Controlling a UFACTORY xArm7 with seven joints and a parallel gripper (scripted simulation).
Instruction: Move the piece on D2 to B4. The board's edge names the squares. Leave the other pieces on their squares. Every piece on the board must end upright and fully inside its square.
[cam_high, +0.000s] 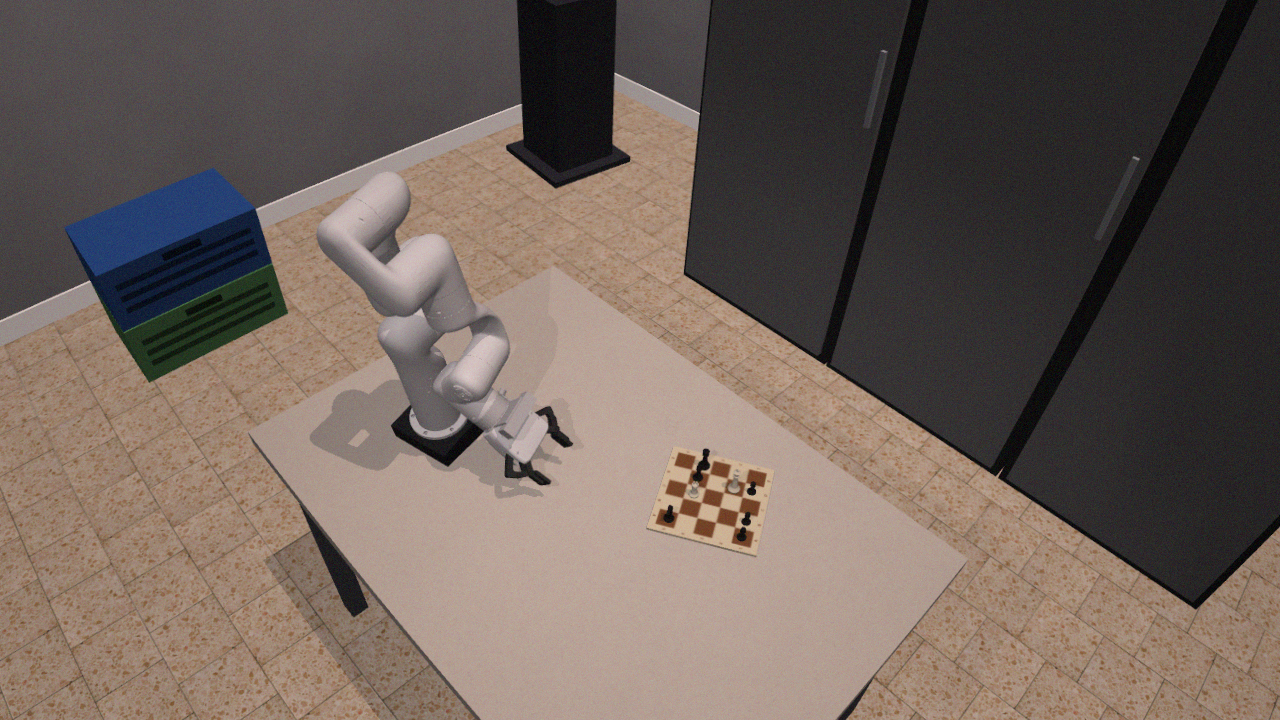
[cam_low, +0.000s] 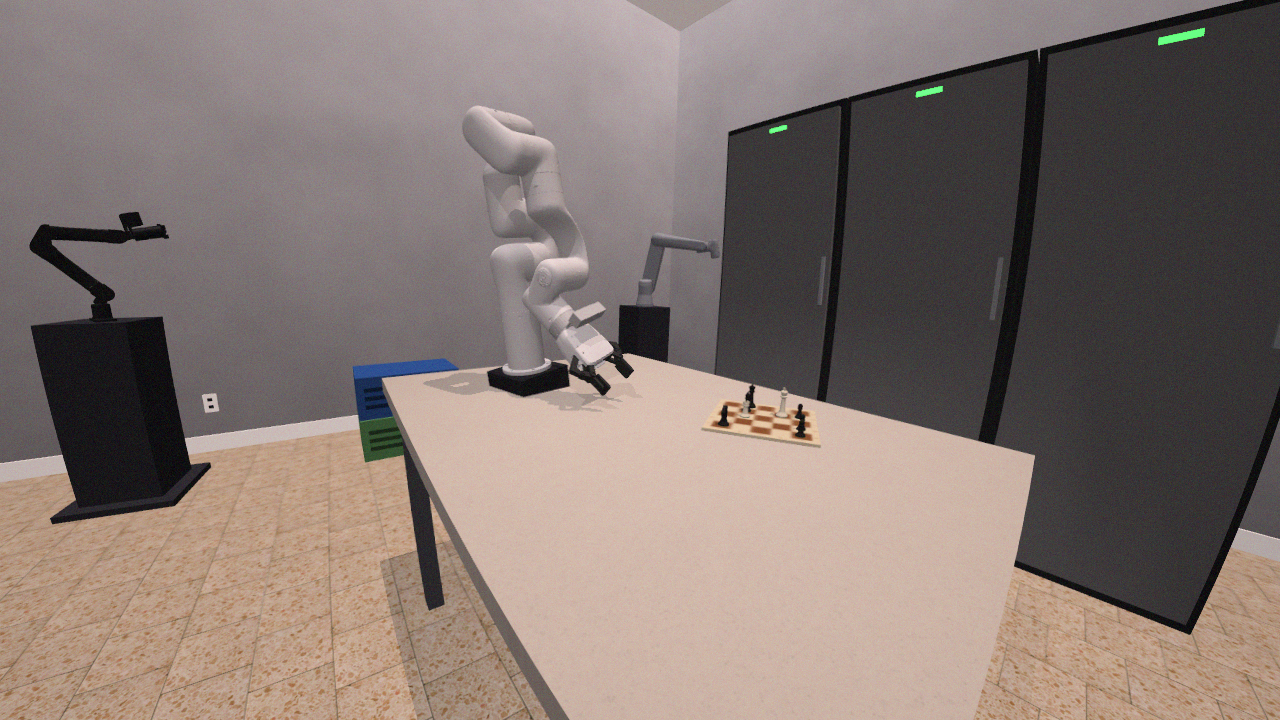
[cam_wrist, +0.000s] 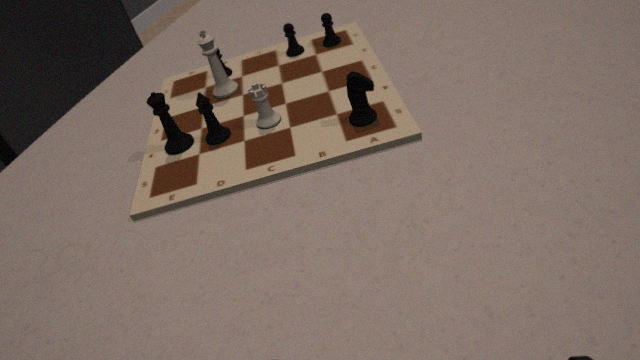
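The small five-by-five chessboard (cam_wrist: 275, 109) lies on the table, also in the top view (cam_high: 711, 499) and the exterior view (cam_low: 762, 420). The white king (cam_wrist: 218, 67) stands upright on D2 and shows as the tall white piece in the top and exterior views (cam_high: 734, 480) (cam_low: 784, 400). B4 (cam_wrist: 310, 107) is an empty brown square. My gripper (cam_high: 547, 454) (cam_low: 610, 374) is open and empty. It hangs low over the table near the arm's base, well short of the board. Only a dark fingertip (cam_wrist: 580, 357) shows in the wrist view.
A black pawn (cam_wrist: 223, 64) stands right behind the king on D1. A white rook (cam_wrist: 264, 107), a black bishop (cam_wrist: 213, 121), a black queen (cam_wrist: 170, 125), a black knight (cam_wrist: 360, 99) and two black pawns (cam_wrist: 292, 41) (cam_wrist: 328, 31) also stand on the board.
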